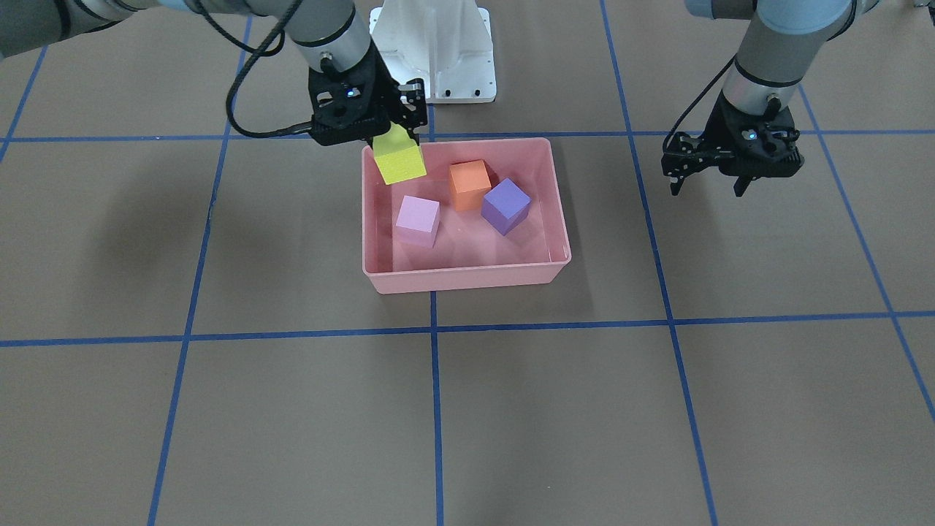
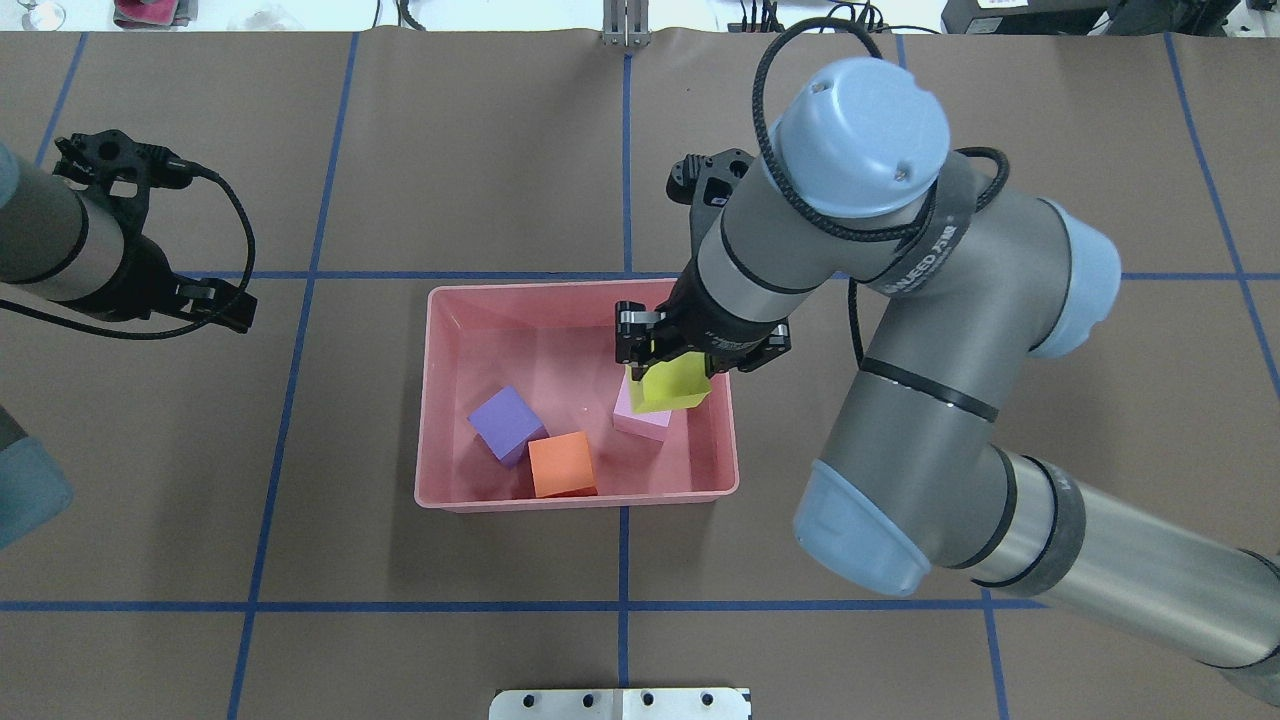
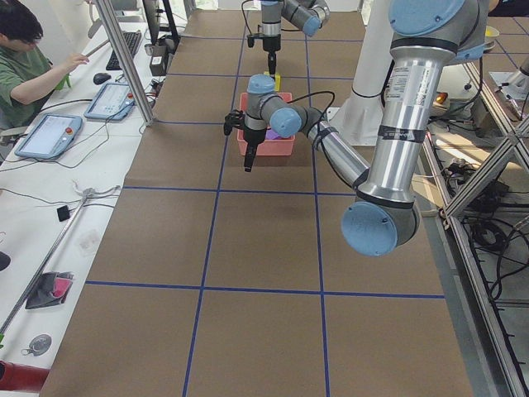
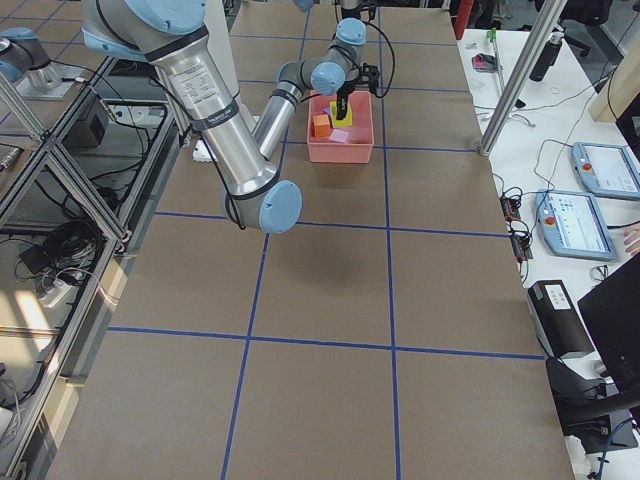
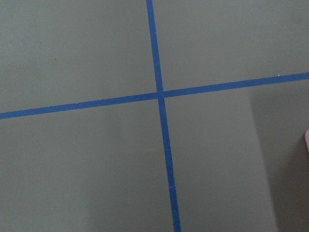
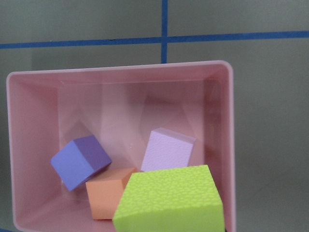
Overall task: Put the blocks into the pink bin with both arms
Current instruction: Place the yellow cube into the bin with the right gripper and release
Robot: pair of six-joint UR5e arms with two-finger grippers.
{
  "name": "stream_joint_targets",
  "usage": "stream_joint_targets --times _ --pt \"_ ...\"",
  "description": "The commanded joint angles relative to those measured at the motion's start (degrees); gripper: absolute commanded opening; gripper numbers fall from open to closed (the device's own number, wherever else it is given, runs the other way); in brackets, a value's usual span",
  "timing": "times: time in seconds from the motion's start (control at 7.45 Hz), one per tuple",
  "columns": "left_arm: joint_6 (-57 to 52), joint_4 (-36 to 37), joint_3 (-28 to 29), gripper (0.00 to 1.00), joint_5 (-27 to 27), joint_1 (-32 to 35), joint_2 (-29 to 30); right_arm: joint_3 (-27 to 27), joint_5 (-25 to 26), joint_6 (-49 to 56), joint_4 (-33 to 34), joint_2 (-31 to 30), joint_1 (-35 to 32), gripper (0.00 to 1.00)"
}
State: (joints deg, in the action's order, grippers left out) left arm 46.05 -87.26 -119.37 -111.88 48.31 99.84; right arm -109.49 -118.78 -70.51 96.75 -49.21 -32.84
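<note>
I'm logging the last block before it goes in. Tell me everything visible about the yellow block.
The yellow block is a small, matte, foam-like cube, lime yellow with a finely pebbled face. The right gripper holds it by its upper part, tilted, in the air over the pink bin, at the end on the robot's right and above the lilac block. It seems to touch nothing but the fingers.

Yellow block (image 6: 169,200), orange block (image 1: 469,184), purple block (image 1: 505,205), lilac block (image 1: 418,220): all 4 matt and foam-like, with a fine pebbled grain clear on the yellow one. Pink bin (image 1: 467,277): smooth glossy plastic, its floor and walls reflect the blocks. Table (image 1: 292,409): brown matt paper-like cover with blue tape lines (image 1: 434,409). Right arm (image 2: 930,420): grey satin metal tube with smooth light blue plastic caps (image 2: 860,140). Pedestal base (image 1: 438,51): smooth white metal.
</note>
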Motion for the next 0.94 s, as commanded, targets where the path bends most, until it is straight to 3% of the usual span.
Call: stream_joint_targets --times 0.0,0.13,0.67,0.81 --pt "-0.1 -0.2 0.7 1.0 0.0 0.3 -0.1 2.0 2.0 -0.9 -0.2 1.4 2.2 0.0" --pt "-0.1 -0.2 0.6 1.0 0.0 0.3 0.0 3.0 2.1 -0.2 -0.5 1.4 2.2 0.98" --pt "0.4 -0.2 1.1 1.0 0.2 0.5 -0.3 1.0 5.3 -0.1 1.5 0.1 1.6 1.0" --pt "1.4 -0.1 1.7 1.0 0.6 0.5 -0.3 -1.7 5.3 0.1 7.9 -0.5 -0.5 1.0"
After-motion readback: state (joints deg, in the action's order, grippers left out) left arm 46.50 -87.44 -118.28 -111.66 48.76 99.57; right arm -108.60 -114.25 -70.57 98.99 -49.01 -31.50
